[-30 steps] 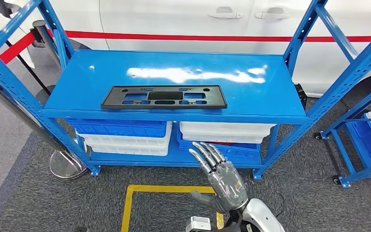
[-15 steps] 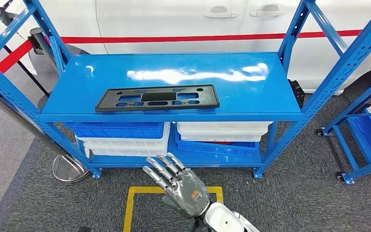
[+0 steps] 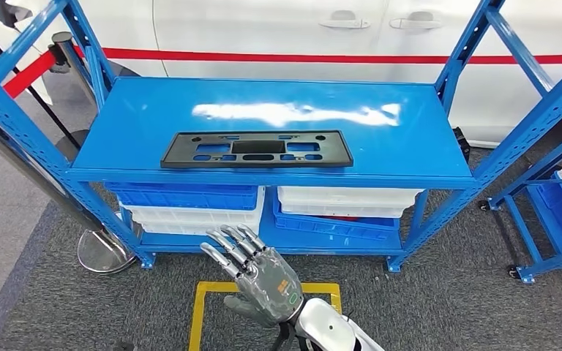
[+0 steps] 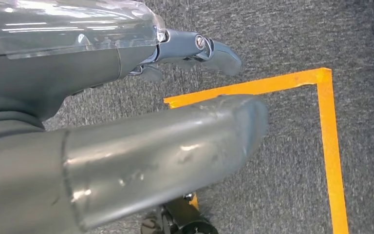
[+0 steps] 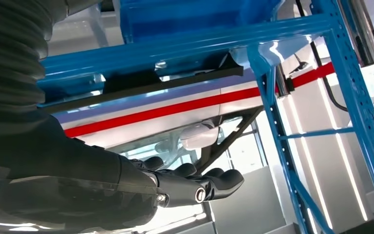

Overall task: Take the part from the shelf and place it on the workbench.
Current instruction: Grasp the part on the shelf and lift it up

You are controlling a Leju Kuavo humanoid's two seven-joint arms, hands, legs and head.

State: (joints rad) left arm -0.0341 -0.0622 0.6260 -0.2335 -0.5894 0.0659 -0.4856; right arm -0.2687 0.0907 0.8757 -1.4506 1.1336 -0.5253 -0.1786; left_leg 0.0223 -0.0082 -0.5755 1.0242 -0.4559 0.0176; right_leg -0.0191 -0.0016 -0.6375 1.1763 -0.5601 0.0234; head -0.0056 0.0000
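Observation:
The part is a long black plastic plate (image 3: 256,148) with several cut-outs, lying flat near the front edge of the blue shelf's top board (image 3: 278,110). My right hand (image 3: 257,280) is low in front of the shelf, below the board, fingers spread and pointing up-left, holding nothing. In the right wrist view that hand (image 5: 126,180) reaches out under the shelf, and the plate's dark edge (image 5: 175,82) shows above it. My left hand (image 4: 78,97) hangs over the grey carpet with thumb and fingers apart, holding nothing.
Blue and white bins (image 3: 190,205) fill the lower shelf. A white car stands behind a red barrier belt. A stanchion base (image 3: 102,252) is at the left, another blue rack (image 3: 556,212) at the right. Yellow tape (image 3: 263,289) marks the carpet.
My right hand has swung from the lower right toward the lower centre, staying spread and holding nothing. The camera shifted slightly; the plate has not moved on the shelf.

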